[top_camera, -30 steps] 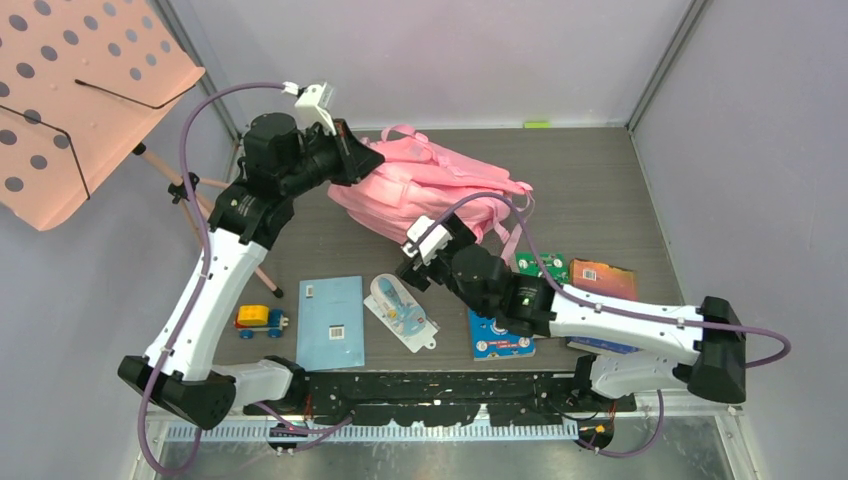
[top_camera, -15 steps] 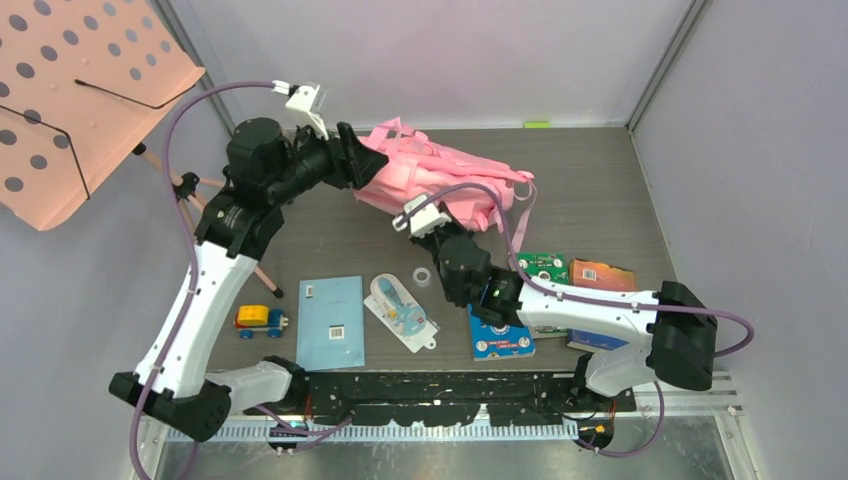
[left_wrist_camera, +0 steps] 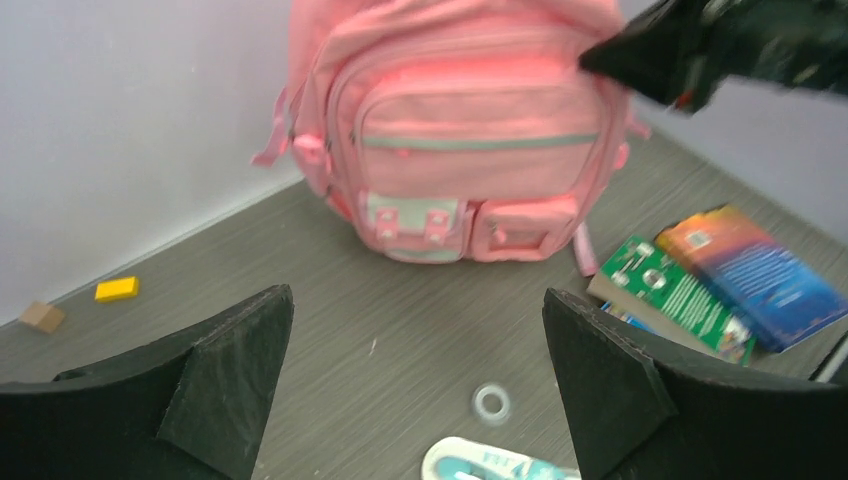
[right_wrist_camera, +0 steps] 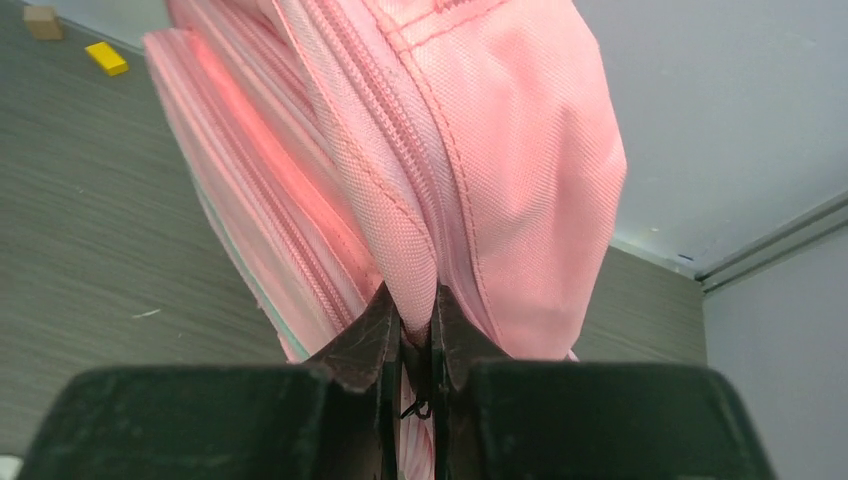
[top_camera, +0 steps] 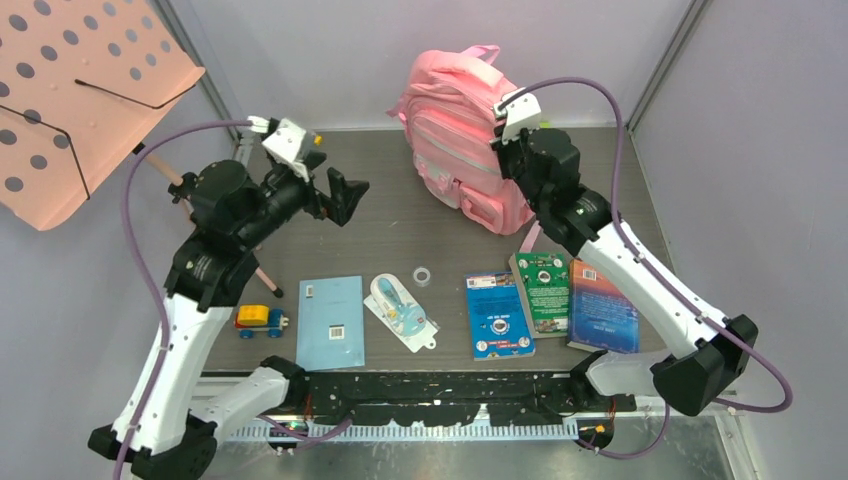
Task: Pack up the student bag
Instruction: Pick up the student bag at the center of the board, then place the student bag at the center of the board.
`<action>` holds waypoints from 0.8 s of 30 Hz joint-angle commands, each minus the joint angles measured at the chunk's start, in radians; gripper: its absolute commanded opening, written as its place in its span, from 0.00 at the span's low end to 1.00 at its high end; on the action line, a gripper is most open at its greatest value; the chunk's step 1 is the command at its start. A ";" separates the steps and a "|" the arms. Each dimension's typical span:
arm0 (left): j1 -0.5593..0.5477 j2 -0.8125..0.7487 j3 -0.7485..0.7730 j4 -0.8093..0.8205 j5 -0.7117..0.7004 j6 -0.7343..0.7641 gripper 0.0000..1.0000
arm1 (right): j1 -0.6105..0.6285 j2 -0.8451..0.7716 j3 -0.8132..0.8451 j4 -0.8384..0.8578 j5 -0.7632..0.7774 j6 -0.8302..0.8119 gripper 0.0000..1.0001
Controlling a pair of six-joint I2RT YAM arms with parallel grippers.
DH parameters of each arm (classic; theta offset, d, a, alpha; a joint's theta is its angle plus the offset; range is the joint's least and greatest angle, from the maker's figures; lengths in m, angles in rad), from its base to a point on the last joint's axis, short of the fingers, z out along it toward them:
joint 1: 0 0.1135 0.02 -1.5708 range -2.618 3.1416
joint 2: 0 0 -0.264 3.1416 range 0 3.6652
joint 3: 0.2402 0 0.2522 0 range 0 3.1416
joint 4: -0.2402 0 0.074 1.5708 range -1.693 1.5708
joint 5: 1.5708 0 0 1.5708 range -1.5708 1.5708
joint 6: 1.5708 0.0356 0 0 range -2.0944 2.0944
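The tabletop carries the student bag, standing upright with its front pockets turned to the near side. The right pincer is clamped on a fabric fold at the bag's upper right side. The left pincer hangs left of the bag, jaws wide apart.

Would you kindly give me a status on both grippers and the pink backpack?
Left gripper open, holding nothing. Right gripper shut on student bag by its zip seam. Bag upright; books and small ring in front.
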 commanded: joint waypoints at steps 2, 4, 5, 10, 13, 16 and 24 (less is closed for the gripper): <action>0.039 0.117 -0.028 -0.011 -0.006 0.085 0.98 | -0.067 -0.096 0.110 0.038 -0.290 0.095 0.01; 0.052 0.146 -0.015 0.008 0.019 0.077 0.98 | -0.096 -0.108 0.125 0.033 -0.354 0.111 0.01; 0.055 0.157 -0.011 0.028 0.029 0.070 0.98 | -0.112 -0.111 0.132 0.025 -0.372 0.121 0.00; 0.077 0.221 0.025 0.116 0.119 0.031 0.98 | -0.135 -0.137 0.181 -0.009 -0.514 0.160 0.00; 0.088 0.275 0.077 0.117 0.164 0.011 0.98 | -0.138 -0.159 0.198 -0.023 -0.554 0.175 0.00; 0.095 0.291 0.097 0.131 0.177 0.023 0.98 | -0.140 -0.181 0.208 -0.034 -0.583 0.189 0.00; 0.112 0.284 0.036 0.164 0.165 0.035 0.98 | -0.140 -0.236 0.184 -0.045 -0.612 0.206 0.00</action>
